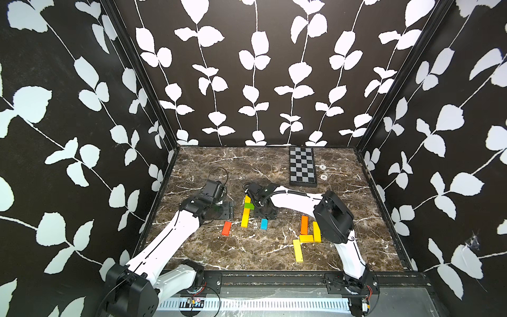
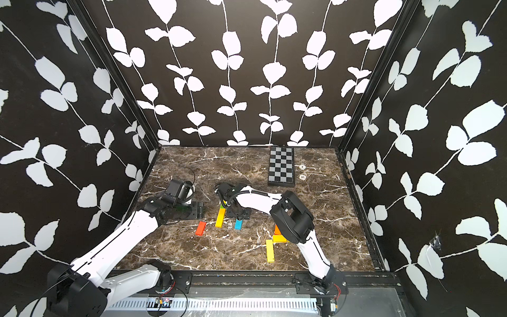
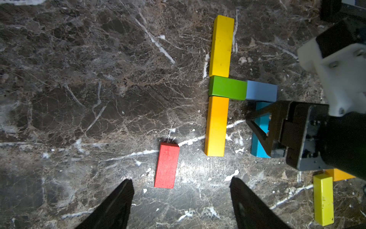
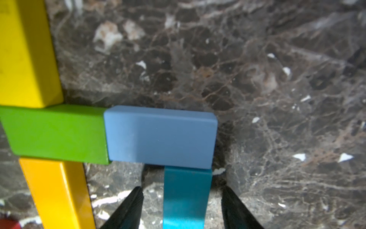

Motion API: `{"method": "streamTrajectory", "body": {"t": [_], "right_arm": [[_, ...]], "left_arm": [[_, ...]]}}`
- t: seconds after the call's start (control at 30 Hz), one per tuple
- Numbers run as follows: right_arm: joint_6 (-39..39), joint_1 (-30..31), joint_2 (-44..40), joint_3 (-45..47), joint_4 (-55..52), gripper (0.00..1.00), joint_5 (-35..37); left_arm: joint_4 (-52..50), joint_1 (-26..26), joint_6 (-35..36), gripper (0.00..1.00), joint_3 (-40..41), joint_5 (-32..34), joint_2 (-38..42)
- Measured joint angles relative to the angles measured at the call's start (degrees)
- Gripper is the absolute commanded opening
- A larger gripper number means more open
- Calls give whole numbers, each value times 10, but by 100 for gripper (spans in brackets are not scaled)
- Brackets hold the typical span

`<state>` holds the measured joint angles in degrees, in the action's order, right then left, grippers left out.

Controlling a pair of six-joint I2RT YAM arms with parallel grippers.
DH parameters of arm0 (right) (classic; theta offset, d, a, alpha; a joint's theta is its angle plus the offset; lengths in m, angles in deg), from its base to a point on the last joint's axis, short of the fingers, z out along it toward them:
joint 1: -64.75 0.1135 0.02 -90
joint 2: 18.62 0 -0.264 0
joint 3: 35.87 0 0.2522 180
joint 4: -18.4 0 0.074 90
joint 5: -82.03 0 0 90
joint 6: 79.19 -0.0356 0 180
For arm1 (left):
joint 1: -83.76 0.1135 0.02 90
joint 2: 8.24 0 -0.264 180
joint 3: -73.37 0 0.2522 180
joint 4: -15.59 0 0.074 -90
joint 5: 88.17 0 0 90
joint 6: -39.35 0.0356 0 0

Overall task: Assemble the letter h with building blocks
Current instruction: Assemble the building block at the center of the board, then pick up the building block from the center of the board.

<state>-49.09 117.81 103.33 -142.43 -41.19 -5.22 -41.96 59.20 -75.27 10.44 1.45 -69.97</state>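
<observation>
On the marble table, several building blocks lie joined. A yellow bar (image 3: 221, 45), a green block (image 3: 227, 88) and an amber bar (image 3: 215, 126) form one line. A light blue block (image 4: 160, 136) continues the green one sideways, and a teal bar (image 4: 186, 198) butts against its end. My right gripper (image 4: 182, 188) is open astride the teal bar, with a gap on each side. My left gripper (image 3: 180, 179) is open and empty, just short of a loose red block (image 3: 167, 165). In both top views the right arm hides the light blue block.
A loose cluster of an orange bar (image 1: 304, 225) and three yellow bars (image 1: 298, 250) lies at the front right beside the right arm's elbow. A black-and-grey checkered board (image 1: 302, 166) sits at the back right. Patterned walls close in three sides.
</observation>
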Motion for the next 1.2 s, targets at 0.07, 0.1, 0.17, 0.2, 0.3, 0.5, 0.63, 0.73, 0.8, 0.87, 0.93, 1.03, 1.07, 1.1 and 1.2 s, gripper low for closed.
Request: {"method": "streamTrajectory", "body": {"t": [0.07, 0.1, 0.17, 0.2, 0.3, 0.5, 0.63, 0.73, 0.8, 0.87, 0.93, 1.03, 1.07, 1.1, 1.2], "right_arm": [[10, 0, -19, 1, 0, 74, 3], [17, 0, -33, 1, 0, 76, 4], [33, 0, -71, 1, 1, 80, 7], [42, 0, -93, 1, 1, 81, 12], [60, 0, -169, 15, 1, 82, 33], [68, -27, -318, 153, -29, 81, 77], [69, -93, -384, 285, -43, 74, 71], [83, -158, -413, 353, -42, 65, 43], [100, -192, -417, 377, -40, 64, 21], [119, -205, -409, 384, -36, 64, 5], [136, -209, -394, 383, -22, 64, -11], [153, -209, -362, 380, 2, 61, -37], [157, -209, -348, 377, 9, 58, -44], [158, -209, -336, 374, 15, 58, -50], [155, -208, -303, 370, 34, 56, -63]], "left_arm": [[-7, 0, -4, 90, -5, 8, 17], [-11, 0, -4, 99, -9, 16, 30], [-19, 0, -12, 99, -19, 34, 61], [-21, 0, -15, 99, -26, 48, 79], [-21, 0, -16, 99, -44, 90, 123], [-12, 7, -9, 99, -70, 122, 126], [-8, 10, -2, 95, -87, 113, 84], [-8, 11, -4, 91, -88, 95, 53], [-8, 12, -7, 91, -88, 80, 33], [-8, 12, -10, 91, -88, 66, 19], [-9, 12, -12, 91, -88, 55, 9], [-9, 12, -13, 91, -88, 44, 2], [-10, 12, -13, 91, -88, 43, 2], [-11, 12, -13, 91, -88, 42, 2], [-17, 12, -12, 90, -88, 43, 1]]}}
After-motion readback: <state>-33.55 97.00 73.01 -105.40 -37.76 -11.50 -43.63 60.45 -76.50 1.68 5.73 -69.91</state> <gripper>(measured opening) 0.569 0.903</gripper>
